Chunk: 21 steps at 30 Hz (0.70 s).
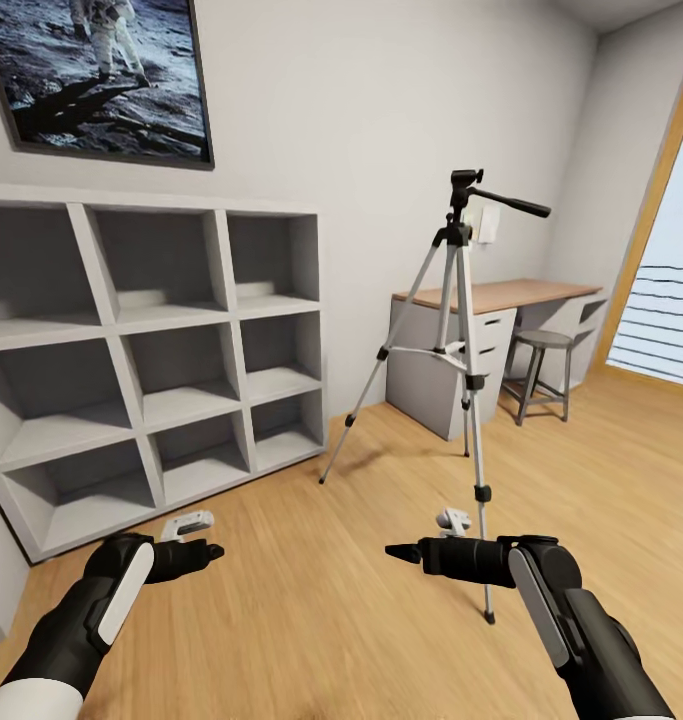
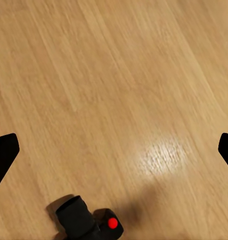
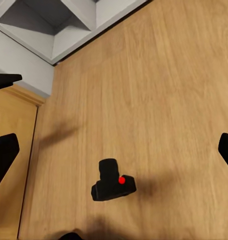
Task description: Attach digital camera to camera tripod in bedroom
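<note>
The bedroom has a pale wall, a plank floor [image 1: 311,600], and a big white cube shelf [image 1: 151,350] at the left under a framed moon picture [image 1: 101,75]; a desk [image 1: 501,330] with a small round stool [image 1: 541,375] sits at the far right by the window; in front of the desk stands the tripod [image 1: 456,330], upright on three thin silver legs, its black head and long handle bare, with nothing mounted on it.

Both arms reach forward high over the floor; the left gripper [image 1: 206,550] hangs near the shelf and the right gripper [image 1: 401,550] just beside the tripod's nearest leg; in each wrist view the dark fingertips sit far apart at the picture's two edges with nothing between them, so both claws stand open and empty.

The camera [image 3: 112,181] lies on the bare floor, lens barrel and red dot plain to see, apart from both claws; the left wrist view catches the camera [image 2: 88,220] at its edge, seemingly the nearer of the two.

My reading is that the pickup has not begun; the next move calls for lowering one claw over the camera body, closing on it squarely, then lifting it to the tripod head.
</note>
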### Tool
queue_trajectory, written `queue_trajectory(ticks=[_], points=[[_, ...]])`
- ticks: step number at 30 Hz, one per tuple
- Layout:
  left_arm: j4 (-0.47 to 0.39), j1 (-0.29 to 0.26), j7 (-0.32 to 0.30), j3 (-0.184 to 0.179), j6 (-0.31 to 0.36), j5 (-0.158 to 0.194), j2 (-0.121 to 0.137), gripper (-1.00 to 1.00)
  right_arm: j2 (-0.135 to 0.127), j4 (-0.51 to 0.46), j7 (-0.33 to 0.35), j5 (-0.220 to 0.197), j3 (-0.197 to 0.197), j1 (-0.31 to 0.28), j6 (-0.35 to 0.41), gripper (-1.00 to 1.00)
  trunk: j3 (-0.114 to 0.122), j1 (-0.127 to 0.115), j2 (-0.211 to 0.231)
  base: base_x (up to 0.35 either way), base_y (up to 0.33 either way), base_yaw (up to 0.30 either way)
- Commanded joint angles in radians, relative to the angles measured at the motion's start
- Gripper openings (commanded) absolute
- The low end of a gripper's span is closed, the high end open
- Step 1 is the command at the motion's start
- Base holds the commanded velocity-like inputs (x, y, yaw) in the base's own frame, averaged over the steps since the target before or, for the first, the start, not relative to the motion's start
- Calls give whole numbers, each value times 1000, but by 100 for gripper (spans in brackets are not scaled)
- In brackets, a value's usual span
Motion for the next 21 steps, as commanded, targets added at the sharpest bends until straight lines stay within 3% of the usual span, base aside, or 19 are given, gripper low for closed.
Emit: queue_trajectory(ticks=[1,21], points=[[-1,-1,0,1,5,3,0,100,-1,0,2,0,1,-1,4,100,-4,4,-8,0,0,0],[-2,-1,0,1,5,3,0,100,0,0,3,-3,0,-1,-2,100,-81,16,-19,0,0,0]])
